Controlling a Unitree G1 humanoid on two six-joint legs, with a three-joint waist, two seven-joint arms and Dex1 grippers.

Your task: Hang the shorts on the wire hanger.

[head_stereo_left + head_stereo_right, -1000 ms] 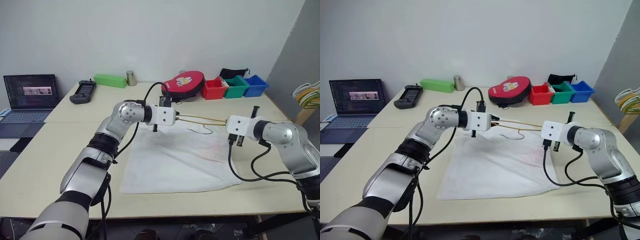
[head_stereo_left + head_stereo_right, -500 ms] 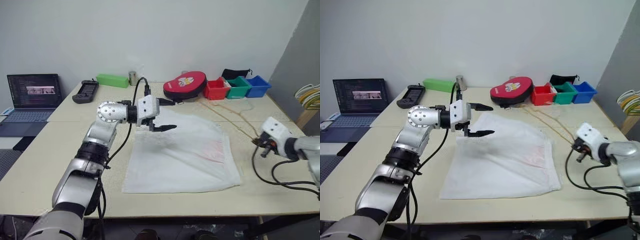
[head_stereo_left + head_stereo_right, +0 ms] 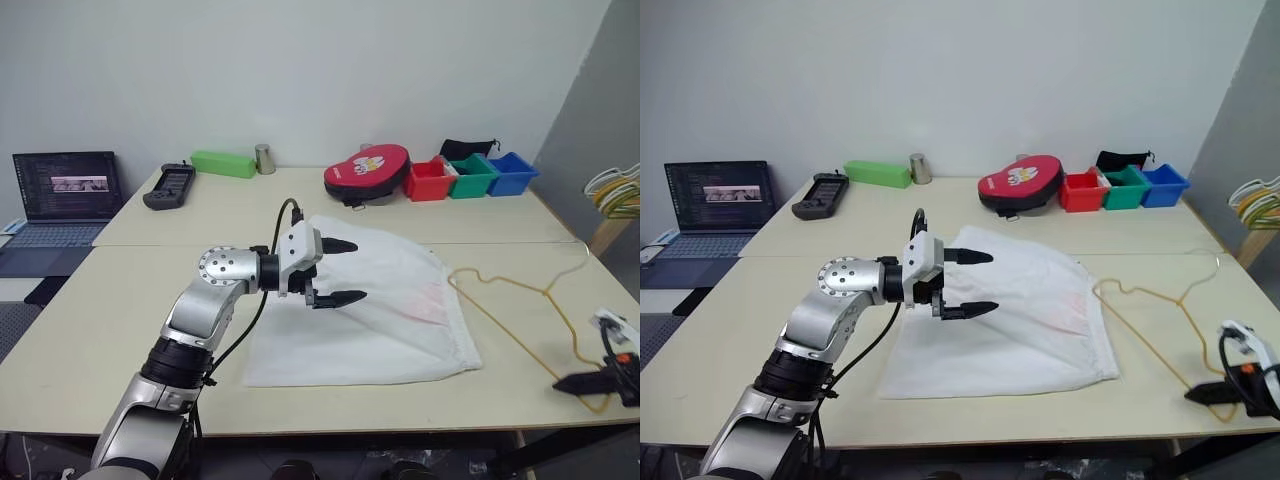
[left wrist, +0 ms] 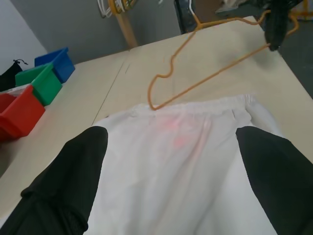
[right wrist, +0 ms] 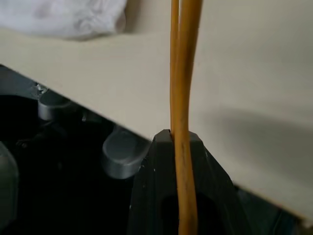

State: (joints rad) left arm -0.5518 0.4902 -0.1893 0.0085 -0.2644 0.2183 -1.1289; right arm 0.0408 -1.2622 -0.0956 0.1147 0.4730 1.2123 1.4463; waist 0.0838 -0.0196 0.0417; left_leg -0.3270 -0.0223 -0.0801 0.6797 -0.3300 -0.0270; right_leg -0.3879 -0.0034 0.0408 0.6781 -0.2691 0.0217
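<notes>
The shorts [image 3: 375, 310] lie flat on the table [image 3: 120, 300], spread in front of the robot, with the gathered waistband edge on the robot's right and the long axis running left to right. The wire hanger [image 3: 520, 300] lies to the right of the shorts, well over toward the table's right edge; its hook [image 3: 572, 268] points away from the robot, and one corner sits just beside the waistband. The right gripper [image 3: 580, 383] is closed on the hanger's wire at the near right table edge (its body is cut off at the frame border). The left gripper [image 3: 340, 272] hovers over the left part of the shorts, fingers spread wide and holding nothing. The faint pink print [image 4: 178, 132] is hard to make out.
</notes>
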